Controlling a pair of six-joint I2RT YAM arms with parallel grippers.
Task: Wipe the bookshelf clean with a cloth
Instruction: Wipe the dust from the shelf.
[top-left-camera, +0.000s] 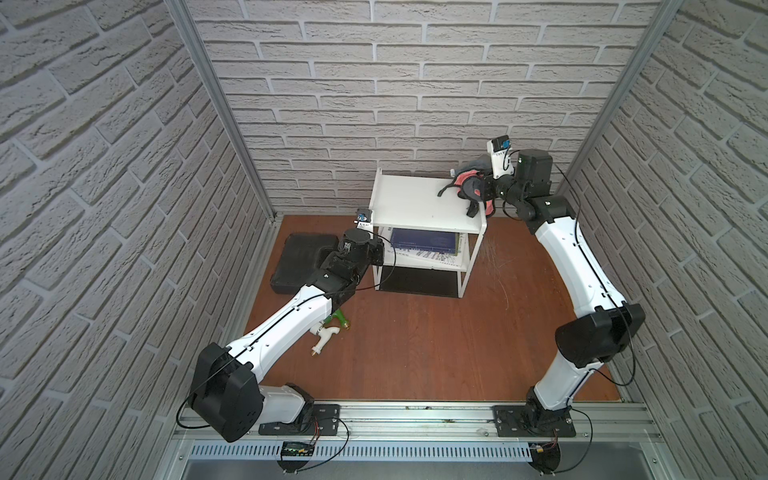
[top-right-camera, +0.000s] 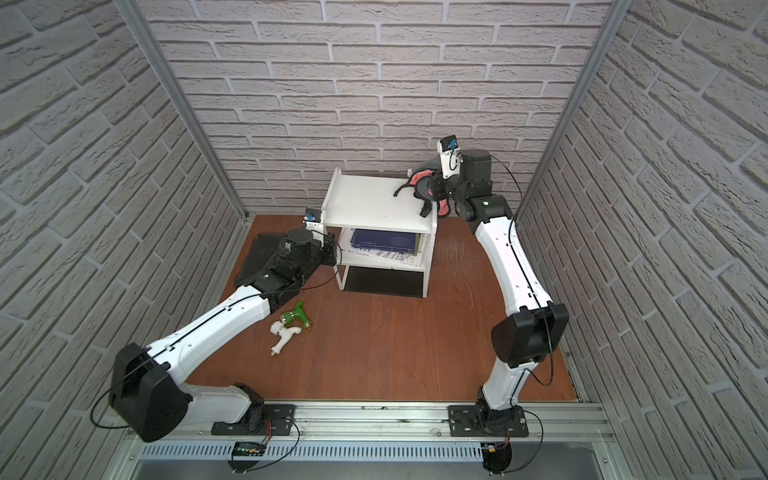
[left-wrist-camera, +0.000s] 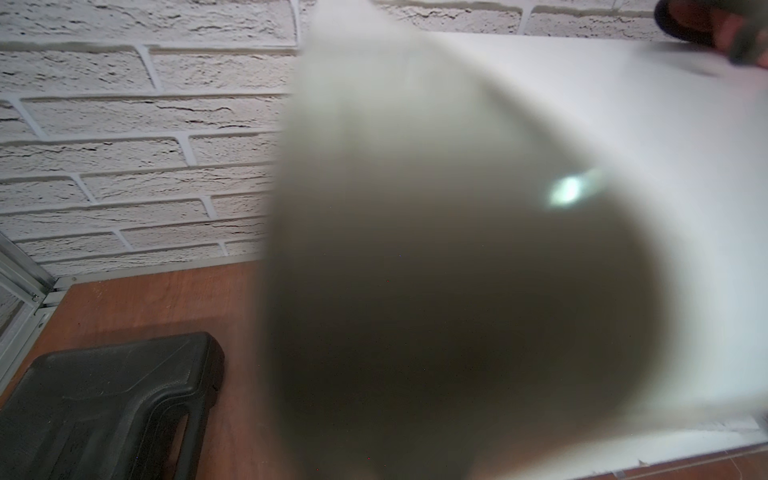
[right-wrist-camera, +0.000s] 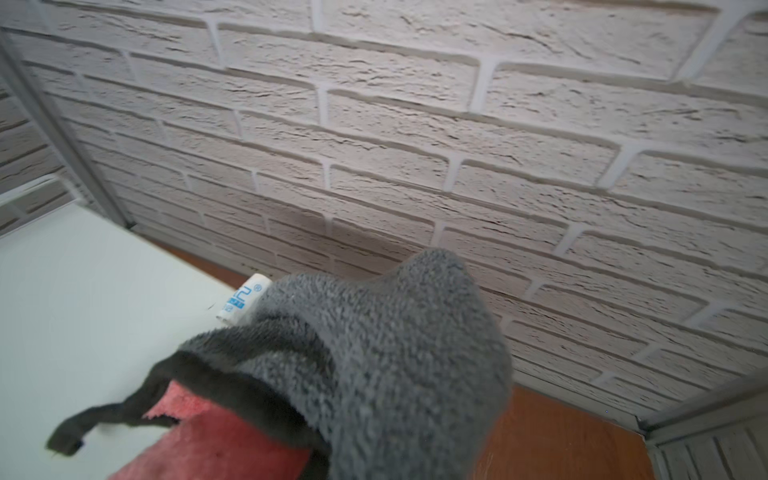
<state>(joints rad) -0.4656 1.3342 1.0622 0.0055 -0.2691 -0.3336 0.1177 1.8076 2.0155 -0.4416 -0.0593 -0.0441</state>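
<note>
The white bookshelf (top-left-camera: 415, 203) (top-right-camera: 370, 203) stands at the back of the wooden floor, its black base panel (top-left-camera: 415, 282) showing below. My right gripper (top-left-camera: 478, 192) (top-right-camera: 432, 193) is shut on the dark grey cloth (top-left-camera: 467, 176) (top-right-camera: 419, 183) at the top board's far right corner. In the right wrist view the cloth (right-wrist-camera: 395, 353) hides the jaws; its pink-red patch (right-wrist-camera: 216, 444), white tag (right-wrist-camera: 243, 305) and dark loop (right-wrist-camera: 104, 419) lie over the board (right-wrist-camera: 83, 311). My left gripper (top-left-camera: 379, 255) (top-right-camera: 332, 249) is shut on the shelf's left frame post (left-wrist-camera: 395, 166), which blurs the left wrist view.
A flat black case (top-left-camera: 305, 259) (left-wrist-camera: 104, 407) lies left of the shelf, under my left arm. A green fitting (top-right-camera: 297, 316) and a white tap (top-right-camera: 284, 334) lie on the floor. A blue book (top-left-camera: 422, 241) rests on the middle board. Brick walls stand close behind.
</note>
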